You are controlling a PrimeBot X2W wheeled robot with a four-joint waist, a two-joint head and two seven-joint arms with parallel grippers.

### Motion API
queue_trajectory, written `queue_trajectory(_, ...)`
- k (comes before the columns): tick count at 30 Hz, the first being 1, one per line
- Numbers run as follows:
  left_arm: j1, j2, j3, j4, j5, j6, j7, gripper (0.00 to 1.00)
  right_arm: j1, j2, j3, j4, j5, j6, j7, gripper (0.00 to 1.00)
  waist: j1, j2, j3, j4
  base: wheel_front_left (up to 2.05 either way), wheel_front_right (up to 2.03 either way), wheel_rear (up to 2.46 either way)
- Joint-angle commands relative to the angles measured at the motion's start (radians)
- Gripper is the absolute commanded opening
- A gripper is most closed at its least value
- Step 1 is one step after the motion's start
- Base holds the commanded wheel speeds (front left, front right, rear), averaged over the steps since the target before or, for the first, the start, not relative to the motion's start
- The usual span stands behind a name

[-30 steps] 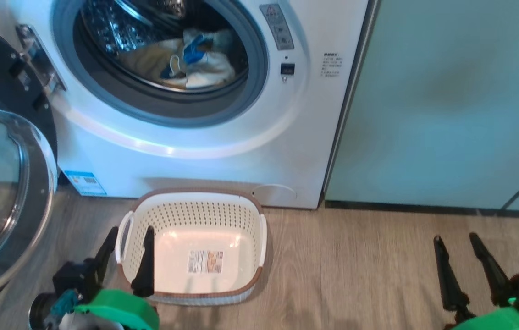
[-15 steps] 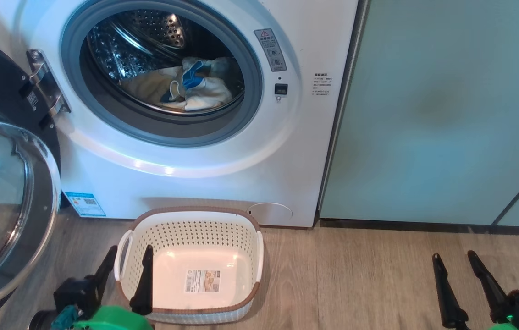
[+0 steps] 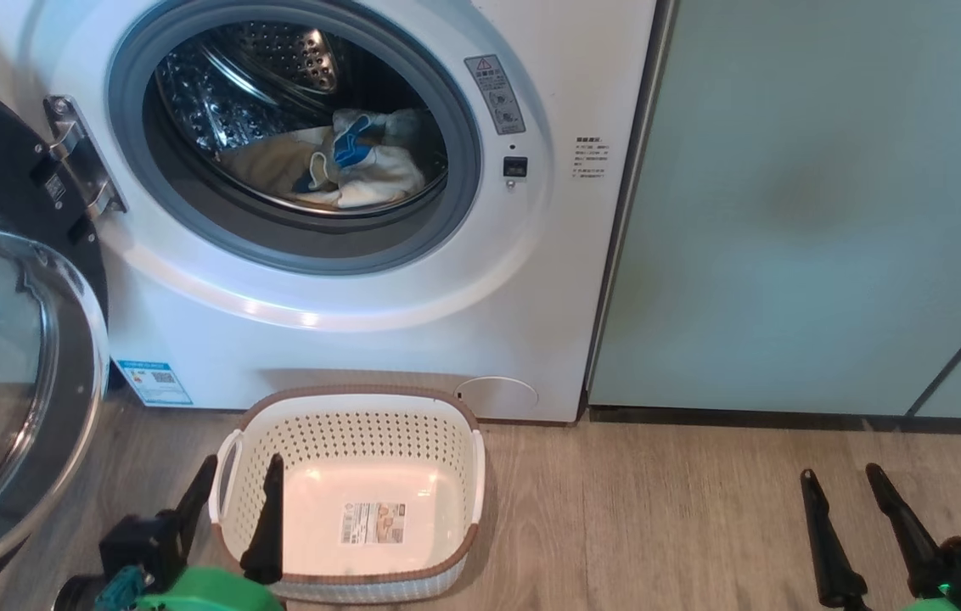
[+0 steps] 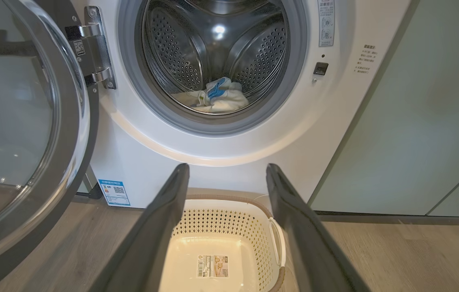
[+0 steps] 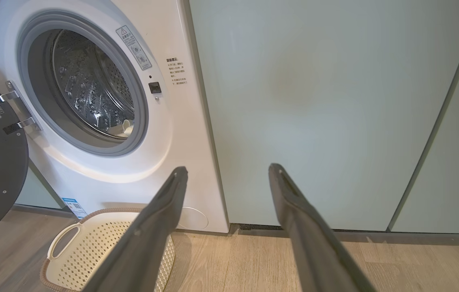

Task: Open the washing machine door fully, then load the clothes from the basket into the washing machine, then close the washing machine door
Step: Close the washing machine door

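Door (image 3: 5, 365) stands wide open to the left on its hinge (image 3: 77, 161), glass bowl facing out, so the mouth of the washer (image 3: 345, 339) is unobstructed and a load can go straight in. Clothes (image 3: 345, 165) lie in a pale heap with blue trim at the bottom of the drum (image 3: 260, 68), behind the grey gasket (image 3: 302, 255); nothing hangs over the lip. Basket (image 3: 362, 441) sits on the floor (image 3: 659, 509) just before the washer and below the opening, which keeps the lift from one to the other short. It holds nothing but the label (image 3: 372, 522) on its base. Left claw (image 3: 243, 465) is released, fingers spread, grasping nothing. It hangs low at the basket's left end, one finger over the inside and one outside the wall — whether it touches the plastic I cannot tell. Right claw (image 3: 840, 473) is likewise released and empty, low over bare floor before the green cabinet (image 3: 828, 212), well apart from basket and washer. Judgement: loading looks done, and the closing is what is left. The door is on the left claw's side, so that arm seems the natural one to push it round. Risk — whether the door's lower rim clears the basket I cannot judge from here, and a loose fold could slip onto the gasket.
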Motion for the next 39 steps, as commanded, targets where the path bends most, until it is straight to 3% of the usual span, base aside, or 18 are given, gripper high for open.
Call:
queue_trajectory(1, -0.041, 0.008, 0.049, -0.028, 0.007, -0.003, -0.006, 1.0, -0.023, -0.02, 0.011, -0.034, -0.004, 0.0, -0.007, 1.0, 0.0, -0.0001, 0.0, 0.0, 0.0, 0.0, 0.0)
queue_trajectory(14, -0.043, -0.002, 0.053, -0.025, 0.011, -0.008, -0.006, 1.0, -0.018, -0.017, 0.009, -0.04, -0.008, 0.0, -0.007, 1.0, 0.0, -0.0001, -0.004, 0.006, -0.28, 0.28, 0.0)
queue_trajectory(30, -0.051, -0.007, 0.055, -0.014, 0.021, -0.023, -0.006, 1.0, -0.017, -0.014, 0.003, -0.041, -0.008, 0.0, -0.007, 1.0, 0.0, -0.0001, -0.001, 0.016, -1.71, 1.71, 0.0)
queue_trajectory(39, -0.054, -0.011, 0.061, -0.011, 0.029, -0.032, -0.006, 1.0, -0.018, -0.011, 0.001, -0.039, -0.009, 0.0, -0.007, 1.0, 0.0, -0.0001, -0.001, 0.022, -0.74, 0.74, 0.0)
